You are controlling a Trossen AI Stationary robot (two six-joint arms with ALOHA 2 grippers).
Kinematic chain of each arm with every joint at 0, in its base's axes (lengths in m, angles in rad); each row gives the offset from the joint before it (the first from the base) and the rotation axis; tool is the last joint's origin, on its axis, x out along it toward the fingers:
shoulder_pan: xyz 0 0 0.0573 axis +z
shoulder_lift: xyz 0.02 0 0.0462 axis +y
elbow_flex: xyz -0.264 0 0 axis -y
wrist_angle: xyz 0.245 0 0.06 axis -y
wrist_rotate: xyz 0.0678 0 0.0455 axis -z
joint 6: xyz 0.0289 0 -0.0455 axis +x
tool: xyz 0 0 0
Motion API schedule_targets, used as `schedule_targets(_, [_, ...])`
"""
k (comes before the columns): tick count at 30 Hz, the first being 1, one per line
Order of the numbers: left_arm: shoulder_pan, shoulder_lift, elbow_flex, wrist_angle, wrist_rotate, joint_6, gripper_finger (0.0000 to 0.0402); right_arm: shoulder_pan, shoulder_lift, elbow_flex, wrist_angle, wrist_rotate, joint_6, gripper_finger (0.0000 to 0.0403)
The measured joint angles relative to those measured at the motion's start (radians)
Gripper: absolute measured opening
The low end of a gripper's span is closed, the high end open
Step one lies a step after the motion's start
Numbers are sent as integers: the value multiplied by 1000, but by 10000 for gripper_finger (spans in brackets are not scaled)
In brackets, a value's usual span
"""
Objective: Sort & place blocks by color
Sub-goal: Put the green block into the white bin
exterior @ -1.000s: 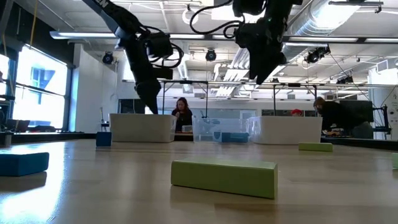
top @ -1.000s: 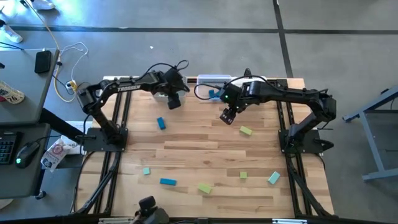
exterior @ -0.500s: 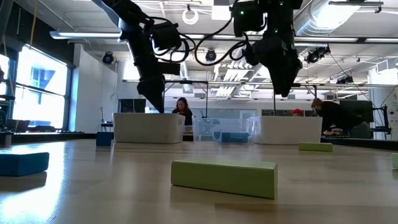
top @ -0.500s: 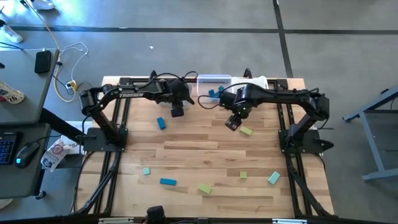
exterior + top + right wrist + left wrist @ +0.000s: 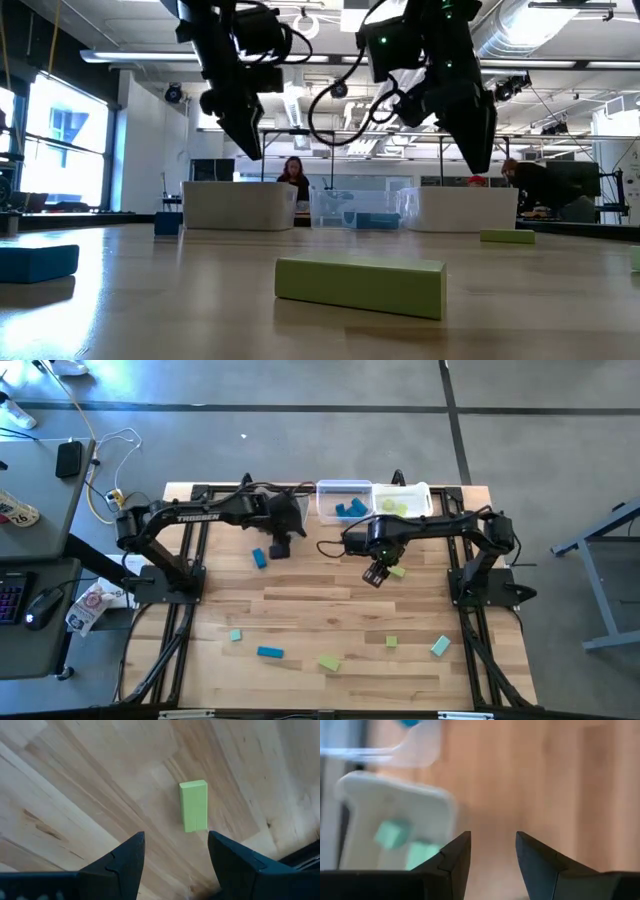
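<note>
Your right gripper (image 5: 172, 865) hung spread and empty over the small yellow-green rectangular block (image 5: 193, 805) lying at table's two o'clock, so you needed to square jaws across its narrow sides, while your left gripper (image 5: 491, 857) moved open, empty.

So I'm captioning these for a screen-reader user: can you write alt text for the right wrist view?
A yellow-green block lies flat on the wooden table, just ahead of the right gripper, whose two dark fingers stand open and empty. The block sits roughly in line with the gap between them, untouched.
</note>
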Motion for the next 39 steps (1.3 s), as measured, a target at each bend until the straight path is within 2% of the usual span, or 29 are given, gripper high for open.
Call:
schedule_targets(3, [-20, 1, -1, 1, 38, 0, 142, 0, 21, 0, -12, 4, -6, 204])
schedule_targets(18, [-14, 141, -1, 59, 1, -8, 142, -16, 143, 0, -11, 44, 10, 204])
schedule_targets(30, [46, 238, -2, 141, -86, 0, 142, -22, 239, 0, -21, 46, 36, 204])
schedule_targets(39, [110, 264, -2, 185, -107, 19, 142, -32, 248, 0, -28, 51, -7, 204])
